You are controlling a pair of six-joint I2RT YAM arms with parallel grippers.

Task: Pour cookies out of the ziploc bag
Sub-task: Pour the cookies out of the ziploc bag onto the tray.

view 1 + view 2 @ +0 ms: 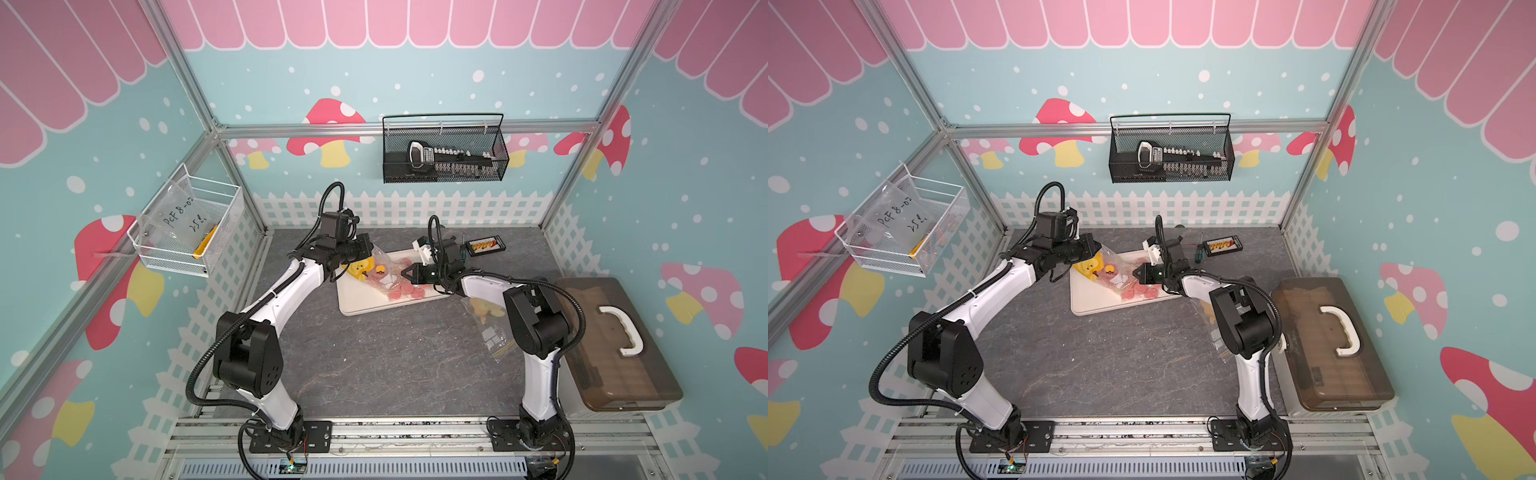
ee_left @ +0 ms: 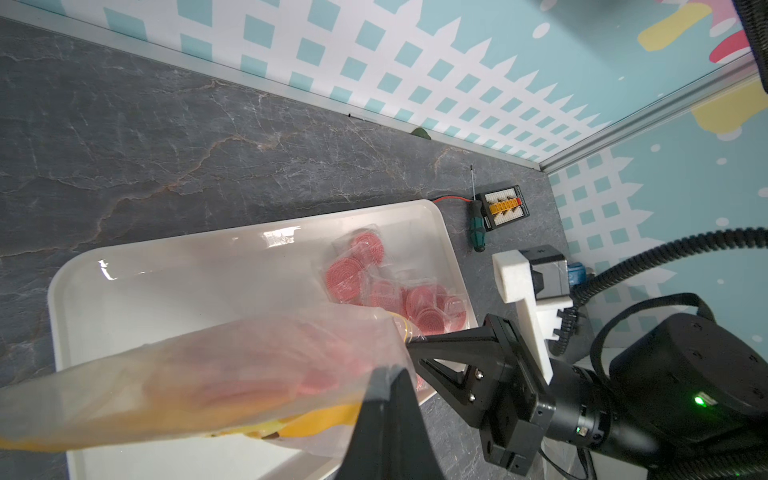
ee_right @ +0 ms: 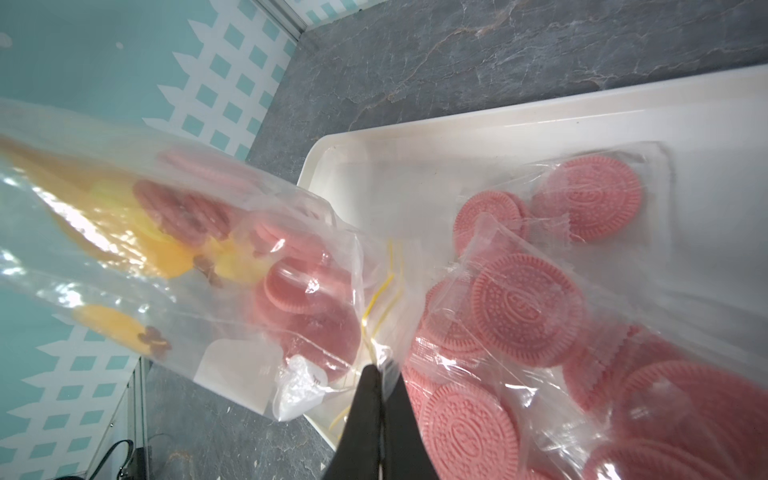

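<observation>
The right wrist view shows bumpy patterns on the cookies; in both top views they are only pink spots. The right tool and the left tool are each pinched shut on the ziploc bag. Some cookies lie on the tray beside the right tool; others sit inside the bag.

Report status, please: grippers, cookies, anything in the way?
Left gripper, right gripper shut on ziploc bag. Cookies partly out on white tray, others inside bag. Yellow print on bag.

setting: lab robot cell | cues: aluminium frame, mushroom-print backdrop walls, rail-mounted arms
</observation>
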